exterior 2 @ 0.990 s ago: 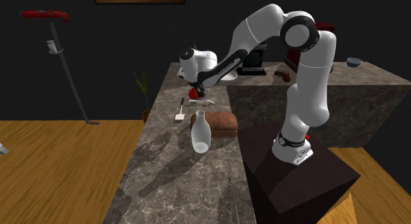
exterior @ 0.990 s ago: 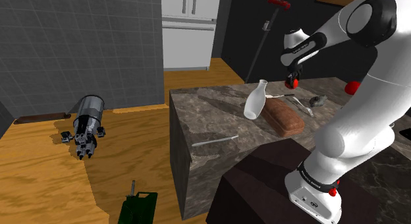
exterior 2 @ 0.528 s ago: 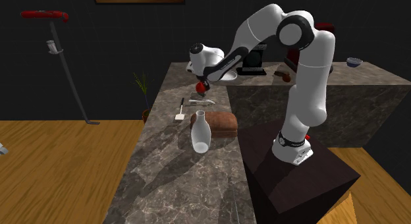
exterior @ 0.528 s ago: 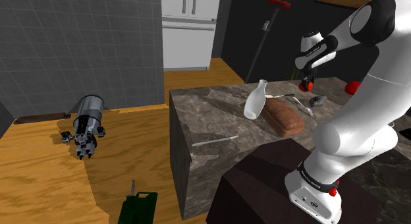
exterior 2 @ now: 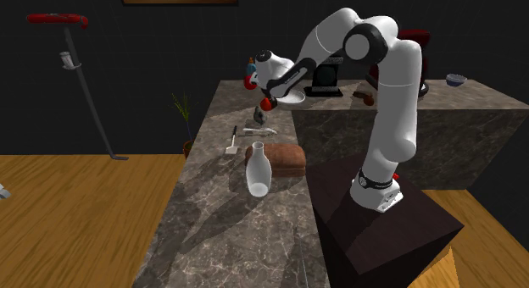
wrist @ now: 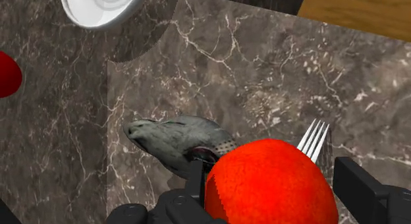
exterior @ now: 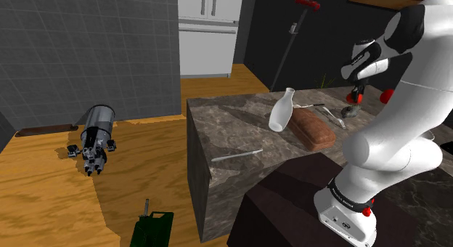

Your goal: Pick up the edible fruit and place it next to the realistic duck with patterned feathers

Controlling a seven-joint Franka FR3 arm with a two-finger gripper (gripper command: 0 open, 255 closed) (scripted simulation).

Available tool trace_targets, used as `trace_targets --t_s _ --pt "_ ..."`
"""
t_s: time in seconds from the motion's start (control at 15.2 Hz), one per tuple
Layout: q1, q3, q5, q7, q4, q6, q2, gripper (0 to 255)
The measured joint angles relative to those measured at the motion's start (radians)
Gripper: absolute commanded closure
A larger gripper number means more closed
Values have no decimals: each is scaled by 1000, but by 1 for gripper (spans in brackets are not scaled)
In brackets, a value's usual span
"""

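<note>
Your fingers [wrist: 197, 182] clasp the red fruit [wrist: 267, 184] between them, clear of the marble surface [wrist: 263, 71]. Over the last second you have carried it away from the white bottle [exterior: 281, 111]. The grey patterned duck [wrist: 176, 141] now lies just below the fingertips, with the fork [wrist: 315, 138] beside it.

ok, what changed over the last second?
The gripper, fingers shut on the red fruit throughout, carried it toward the shoulder view's right and now hangs over the grey duck. Duck, white bottle and brown loaf stayed put.
</note>
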Motion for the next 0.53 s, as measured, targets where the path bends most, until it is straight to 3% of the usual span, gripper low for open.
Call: trace_targets --t_s 0.53 --pt "-169 -8 133 -243 140 65 118 255"
